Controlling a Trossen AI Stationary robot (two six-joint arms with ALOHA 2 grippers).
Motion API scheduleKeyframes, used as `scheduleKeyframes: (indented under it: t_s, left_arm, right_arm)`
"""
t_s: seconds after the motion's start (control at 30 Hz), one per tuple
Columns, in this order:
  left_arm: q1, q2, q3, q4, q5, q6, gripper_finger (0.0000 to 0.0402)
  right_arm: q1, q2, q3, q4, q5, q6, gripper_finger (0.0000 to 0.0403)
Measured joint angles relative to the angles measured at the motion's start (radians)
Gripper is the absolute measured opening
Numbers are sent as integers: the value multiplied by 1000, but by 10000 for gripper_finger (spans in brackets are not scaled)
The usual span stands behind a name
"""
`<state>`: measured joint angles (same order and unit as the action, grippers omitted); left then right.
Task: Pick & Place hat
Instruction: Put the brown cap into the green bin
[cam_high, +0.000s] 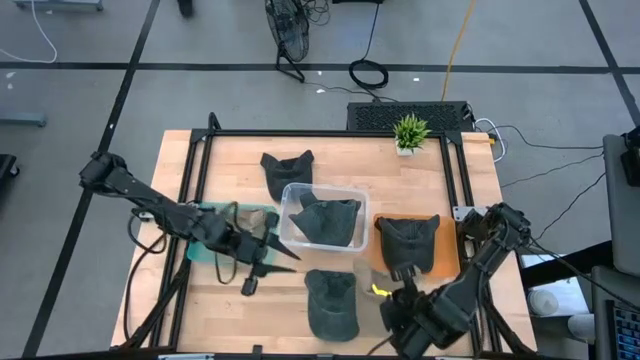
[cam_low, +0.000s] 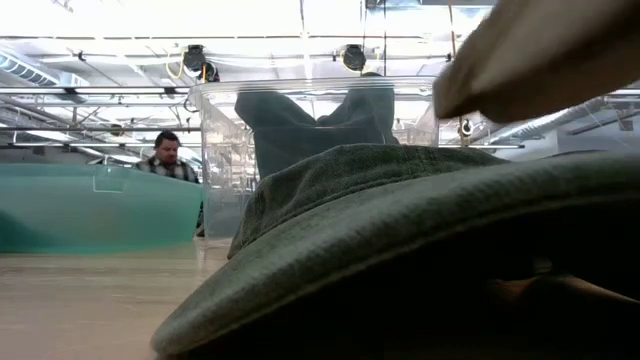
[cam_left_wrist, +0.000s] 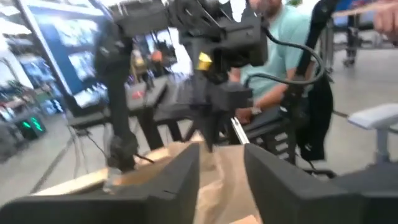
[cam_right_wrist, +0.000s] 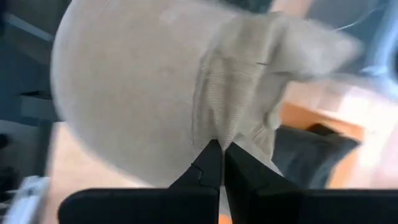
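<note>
A beige hat (cam_right_wrist: 143, 81) fills the right wrist view and shows at the upper right of the low view (cam_low: 540, 50). My right gripper (cam_right_wrist: 219, 152), near the table's near edge (cam_high: 400, 305), is shut on it. Dark hats lie around: one at the near edge (cam_high: 332, 303), one on an orange mat (cam_high: 407, 240), one in a clear bin (cam_high: 325, 218) and one farther back (cam_high: 287, 170). My left gripper (cam_high: 272, 262) is open and empty, left of the bin, pointing toward the right arm. My right gripper pinches a puckered fold of the beige hat's cloth (cam_right_wrist: 221, 124) between its two fingertips, beside the rounded brim (cam_right_wrist: 124, 74). In the low view the hat hangs above the dark hat at the near edge, off the table.
A teal bin stands under the left arm. A small potted plant (cam_high: 410, 132) stands at the far edge. The clear bin's wall (cam_low: 215, 150) rises behind the near dark hat (cam_low: 400, 230). People sit beyond the table (cam_low: 165, 155) (cam_left_wrist: 280, 43).
</note>
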<state>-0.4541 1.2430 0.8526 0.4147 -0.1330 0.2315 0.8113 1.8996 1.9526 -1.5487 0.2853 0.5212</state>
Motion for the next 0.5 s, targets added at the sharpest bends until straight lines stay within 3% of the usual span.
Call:
scheduleKeyframes:
  t_s: [0.3, 0.5]
  left_arm:
    - [6, 236, 276, -264, -6, -52, 274]
    - [17, 391, 447, -395, 4, -105, 327]
  right_arm:
    - [-20, 1, 0, 24, 78, -103, 0]
    - [-25, 1, 0, 99, 151, -179, 0]
